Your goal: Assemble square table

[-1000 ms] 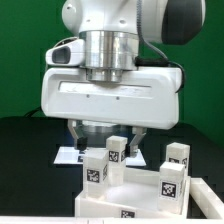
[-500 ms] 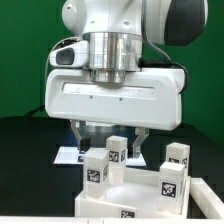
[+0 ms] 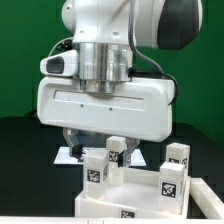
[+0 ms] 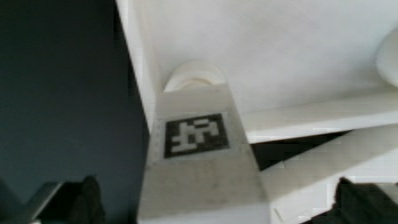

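Below the arm's bulky white body, wide-open tool (image 3: pixel 100 141) mostly visible, empty, above tagged legs (image 3: pixel 117 152) on tabletop (image 3: pixel 140 186).

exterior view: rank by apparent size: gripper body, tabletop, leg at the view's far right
1. gripper, largest, though it sits nearest the camera
2. square tabletop, partly cut off by the frame
3. far-right leg, smallest

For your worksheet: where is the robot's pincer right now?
In the exterior view, the pincer hangs open at centre, just above the upright legs on the tabletop.
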`<state>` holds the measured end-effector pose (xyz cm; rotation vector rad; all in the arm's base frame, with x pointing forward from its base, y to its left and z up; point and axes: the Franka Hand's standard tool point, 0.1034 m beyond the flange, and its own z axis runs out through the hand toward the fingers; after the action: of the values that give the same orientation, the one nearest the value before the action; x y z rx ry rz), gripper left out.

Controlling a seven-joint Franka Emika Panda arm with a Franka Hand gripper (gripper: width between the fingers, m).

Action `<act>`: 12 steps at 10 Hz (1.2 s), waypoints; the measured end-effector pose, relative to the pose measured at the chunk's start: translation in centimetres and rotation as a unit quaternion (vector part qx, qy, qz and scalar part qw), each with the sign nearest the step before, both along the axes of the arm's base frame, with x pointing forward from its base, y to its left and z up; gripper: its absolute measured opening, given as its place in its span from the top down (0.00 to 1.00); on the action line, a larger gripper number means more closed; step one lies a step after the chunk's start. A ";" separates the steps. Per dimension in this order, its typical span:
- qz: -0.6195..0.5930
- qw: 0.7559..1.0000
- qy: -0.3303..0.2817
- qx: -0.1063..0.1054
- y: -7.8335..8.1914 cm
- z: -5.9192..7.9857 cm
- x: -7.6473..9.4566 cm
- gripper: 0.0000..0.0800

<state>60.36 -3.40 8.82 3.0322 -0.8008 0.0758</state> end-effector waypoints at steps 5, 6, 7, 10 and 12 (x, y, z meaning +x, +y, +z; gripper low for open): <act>-0.051 0.999 0.003 -0.008 -0.4 -0.1 -0.4 0.62; -0.071 0.997 -0.009 -0.029 -0.7 -0.1 -0.8 0.62; -0.118 0.992 -0.016 -0.042 -0.9 -0.1 -1.6 0.62; -0.185 0.981 0.005 -0.063 -1.4 0.2 -3.0 0.61; -0.186 0.981 0.014 -0.055 -1.6 -0.2 -2.9 0.61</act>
<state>57.47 -5.05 8.64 2.7222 -1.2948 0.0702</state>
